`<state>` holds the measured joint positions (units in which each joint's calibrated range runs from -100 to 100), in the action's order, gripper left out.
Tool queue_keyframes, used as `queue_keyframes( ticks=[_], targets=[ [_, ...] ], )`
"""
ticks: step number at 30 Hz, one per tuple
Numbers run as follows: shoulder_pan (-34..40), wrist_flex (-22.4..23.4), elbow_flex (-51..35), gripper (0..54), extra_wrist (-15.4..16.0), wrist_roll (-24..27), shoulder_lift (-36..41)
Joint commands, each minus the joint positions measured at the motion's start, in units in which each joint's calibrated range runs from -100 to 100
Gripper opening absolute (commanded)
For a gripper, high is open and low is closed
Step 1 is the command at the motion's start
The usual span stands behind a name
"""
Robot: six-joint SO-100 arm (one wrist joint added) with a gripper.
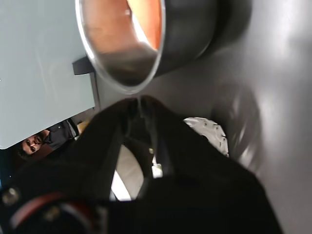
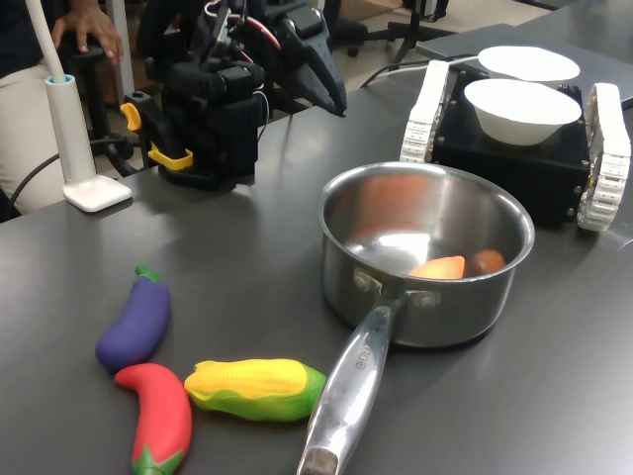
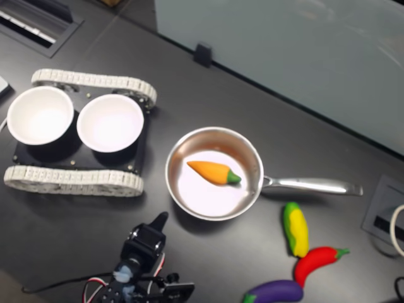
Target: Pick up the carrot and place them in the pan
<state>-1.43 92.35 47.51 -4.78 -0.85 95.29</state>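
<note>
Carrot [image 3: 213, 172] lying in pan [image 3: 183, 208]. Fingers [image 3: 158, 222] pressed together, holding nothing, at pan's 7 o'clock in second exterior view. Arm swinging could be bumping pan rim.

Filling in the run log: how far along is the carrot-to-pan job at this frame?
Done: the carrot lies inside the pan on its floor, seen in both exterior views. In hand: nothing; the gripper sits outside the pan's rim with its fingers together and holding no object. Left: nothing of the placement seems to remain. The corn, chili and eggplant lie on the table by the pan's handle.
</note>
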Motion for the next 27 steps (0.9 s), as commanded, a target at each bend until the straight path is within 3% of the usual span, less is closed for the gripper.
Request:
queue_keyframes(
  ticks=[1, 11, 27],
  targets=[
    [-0.6, -2.3, 2.8, 0.0, 1.1, 0.4, 0.2],
    [-1.2, -8.0, 16.7, 0.0, 2.2, 0.9, 0.2],
    [-2.8, -13.3, 27.8, 0.0, 2.4, -1.3, 0.2]
  ],
)
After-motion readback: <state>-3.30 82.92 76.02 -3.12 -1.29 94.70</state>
